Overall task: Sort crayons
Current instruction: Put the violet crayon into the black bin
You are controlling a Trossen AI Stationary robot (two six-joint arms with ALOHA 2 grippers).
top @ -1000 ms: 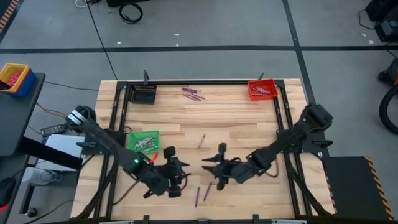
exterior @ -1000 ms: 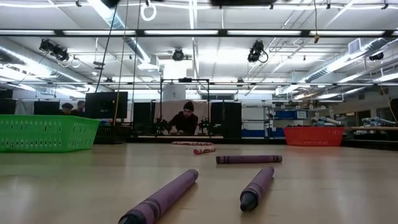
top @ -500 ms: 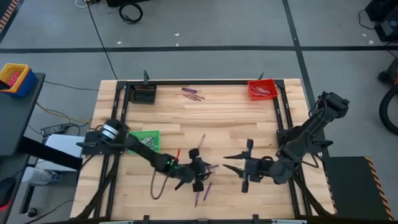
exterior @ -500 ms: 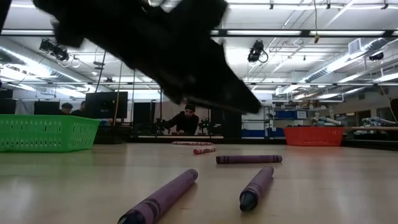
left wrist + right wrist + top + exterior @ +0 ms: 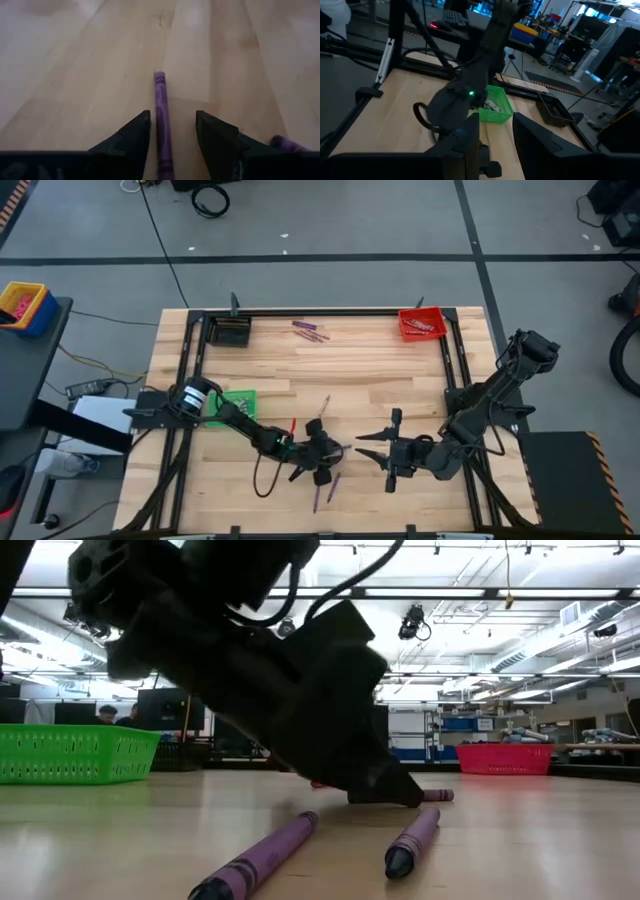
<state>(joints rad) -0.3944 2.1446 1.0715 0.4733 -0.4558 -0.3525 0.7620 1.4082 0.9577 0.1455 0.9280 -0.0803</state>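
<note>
The tabletop [image 5: 370, 370] is pale jointed wood with a smooth, faintly sheened finish, the purple crayons [image 5: 260, 858] wear matt paper wrappers, the green bin [image 5: 75, 753] is latticed plastic, and the left gripper [image 5: 172, 132] has matt black jaws.

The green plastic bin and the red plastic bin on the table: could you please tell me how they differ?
The green plastic bin sits at the table's left side, beside the left arm; the red plastic bin sits at the far right corner, away from both arms. The green bin holds pale sticks; the red bin's contents look reddish and are too small to tell apart. Both are small rectangular open-topped bins resting on the wooden table.
</note>
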